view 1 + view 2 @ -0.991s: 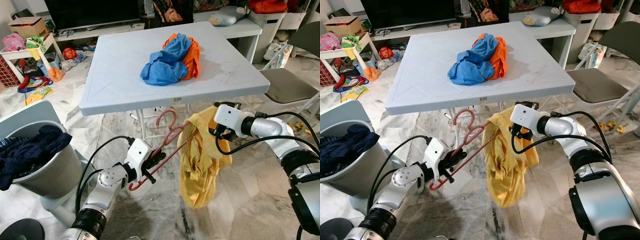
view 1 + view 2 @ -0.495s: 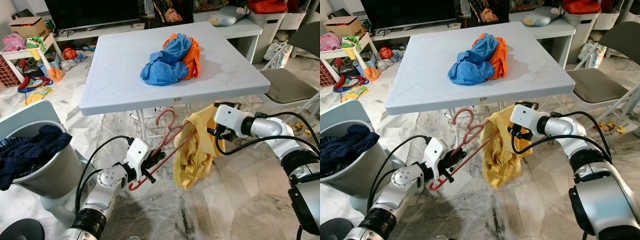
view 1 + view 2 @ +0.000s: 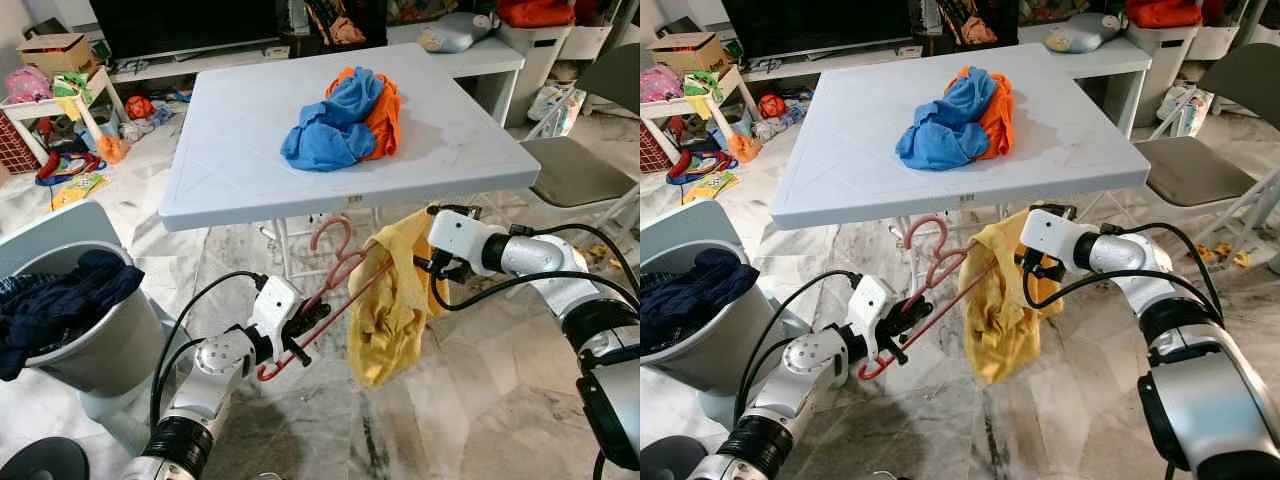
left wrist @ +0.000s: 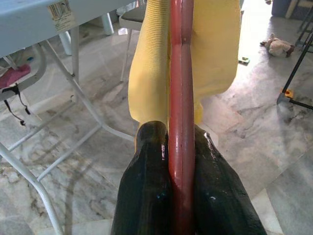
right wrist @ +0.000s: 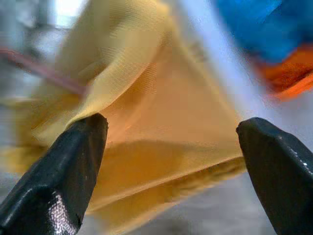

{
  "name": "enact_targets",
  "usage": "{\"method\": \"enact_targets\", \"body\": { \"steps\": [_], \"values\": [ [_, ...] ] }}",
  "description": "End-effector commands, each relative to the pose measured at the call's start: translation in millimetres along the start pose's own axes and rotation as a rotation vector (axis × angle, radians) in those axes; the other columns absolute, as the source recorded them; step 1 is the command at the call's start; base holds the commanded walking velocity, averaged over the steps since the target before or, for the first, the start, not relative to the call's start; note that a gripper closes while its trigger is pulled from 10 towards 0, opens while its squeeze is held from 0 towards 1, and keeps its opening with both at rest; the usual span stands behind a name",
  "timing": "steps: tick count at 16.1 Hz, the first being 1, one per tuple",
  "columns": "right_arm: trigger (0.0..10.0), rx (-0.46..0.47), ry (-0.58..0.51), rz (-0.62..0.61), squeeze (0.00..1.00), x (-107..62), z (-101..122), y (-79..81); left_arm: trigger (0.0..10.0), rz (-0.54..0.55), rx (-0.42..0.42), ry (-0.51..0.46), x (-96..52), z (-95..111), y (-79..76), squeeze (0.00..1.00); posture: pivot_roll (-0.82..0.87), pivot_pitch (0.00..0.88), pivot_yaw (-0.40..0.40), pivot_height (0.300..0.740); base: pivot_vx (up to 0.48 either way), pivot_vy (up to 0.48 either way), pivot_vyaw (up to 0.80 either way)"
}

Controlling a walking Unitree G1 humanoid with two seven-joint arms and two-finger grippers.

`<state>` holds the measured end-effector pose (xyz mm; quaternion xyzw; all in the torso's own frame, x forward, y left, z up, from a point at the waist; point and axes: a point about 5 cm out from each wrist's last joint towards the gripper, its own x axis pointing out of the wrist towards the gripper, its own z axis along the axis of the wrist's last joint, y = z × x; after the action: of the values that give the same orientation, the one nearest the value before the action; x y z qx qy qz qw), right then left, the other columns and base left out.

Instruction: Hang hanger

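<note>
Marble floor spreads under a white table (image 3: pixel 230 160) with a blue and orange clothes pile (image 3: pixel 340 115) on top. Low in front of the table, the left gripper (image 3: pixel 300 335) pinches tight on a red hanger (image 3: pixel 325 290). A yellow shirt (image 3: pixel 390 300) hangs over the hanger's far end. The right gripper (image 3: pixel 437 265) sits just beside the shirt with its fingers (image 5: pixel 54 171) spread wide apart, holding nothing. A grey laundry basket (image 3: pixel 95 345) stands on the left.

A blue and orange clothes pile (image 3: pixel 340 118) lies on the white table (image 3: pixel 230 160); dark laundry fills the grey bin (image 3: pixel 95 350).
</note>
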<state>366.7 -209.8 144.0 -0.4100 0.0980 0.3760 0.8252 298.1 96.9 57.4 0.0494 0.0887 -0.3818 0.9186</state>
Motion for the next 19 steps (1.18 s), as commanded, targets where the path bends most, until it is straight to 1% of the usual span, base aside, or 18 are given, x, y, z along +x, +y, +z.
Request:
{"method": "enact_targets", "body": {
  "steps": [1,3,5,6,7,9,10,11,13,14,15,17,19],
  "values": [
    [10.0,0.216,0.045,0.144,0.0,6.3,-21.8,34.8,0.0,0.142,0.062,-0.135,0.1,30.4,25.5,0.0,-0.04,0.0,0.077,0.74,0.0,0.0,0.0],
    [10.0,0.263,0.01,0.091,0.0,12.3,-16.1,33.9,0.0,0.168,0.062,-0.145,-0.8,32.4,28.8,0.0,-0.03,0.0,0.072,0.74,0.0,0.0,0.0],
    [10.0,0.274,0.013,0.054,0.0,16.5,-16.2,38.2,0.0,0.181,0.056,-0.152,-1.1,32.6,29.6,0.0,-0.03,0.0,0.066,0.74,0.0,0.0,0.0],
    [10.0,0.278,-0.04,-0.025,0.0,17.4,-12.3,36.5,0.0,0.184,0.054,-0.154,-0.3,31.4,29.1,0.0,-0.03,0.0,0.066,0.74,0.0,0.0,0.0],
    [10.0,0.319,-0.063,-0.06,0.0,17.8,-11.0,34.2,0.0,0.181,0.052,-0.153,-0.1,30.5,28.3,0.0,-0.03,0.0,0.067,0.74,0.0,0.0,0.0],
    [10.0,0.507,-0.051,-0.147,0.0,19.6,-14.1,28.5,0.0,0.169,0.05,-0.149,0.6,28.1,25.5,0.0,-0.04,0.0,0.072,0.74,0.0,0.0,0.0],
    [10.0,0.472,-0.115,-0.159,0.0,20.4,-7.8,28.8,0.0,0.159,0.048,-0.141,1.6,26.6,24.2,0.0,-0.04,0.0,0.072,0.74,0.0,0.0,0.0],
    [10.0,0.47,-0.132,-0.163,0.0,23.4,-5.8,33.6,0.0,0.146,0.046,-0.133,3.2,25.6,22.3,0.0,-0.05,0.0,0.076,0.74,0.0,0.0,0.0],
    [10.0,0.475,-0.139,-0.174,0.0,27.1,-3.6,38.1,0.0,0.123,0.045,-0.13,6.2,25.3,18.2,0.0,-0.05,0.0,0.078,0.74,0.0,0.0,0.0],
    [10.0,0.54,-0.174,-0.198,0.0,32.0,2.4,38.7,0.0,0.088,0.039,-0.128,9.9,24.8,11.5,0.0,-0.05,0.0,0.079,0.74,0.0,0.0,0.0],
    [10.0,0.562,-0.196,-0.196,0.0,35.0,6.5,39.9,0.0,0.08,0.038,-0.13,11.0,24.6,8.6,0.0,-0.05,0.0,0.079,0.74,0.0,0.0,0.0],
    [10.0,0.583,-0.223,-0.197,0.0,40.5,13.3,42.9,0.0,0.058,0.032,-0.13,12.6,23.4,3.8,0.0,-0.05,0.0,0.079,0.74,0.0,0.0,0.0],
    [10.0,0.602,-0.221,-0.236,0.0,45.0,17.1,44.0,0.0,0.037,0.031,-0.129,13.4,22.3,-1.1,0.0,-0.05,0.0,0.078,0.74,0.0,0.0,0.0]
  ]
}}
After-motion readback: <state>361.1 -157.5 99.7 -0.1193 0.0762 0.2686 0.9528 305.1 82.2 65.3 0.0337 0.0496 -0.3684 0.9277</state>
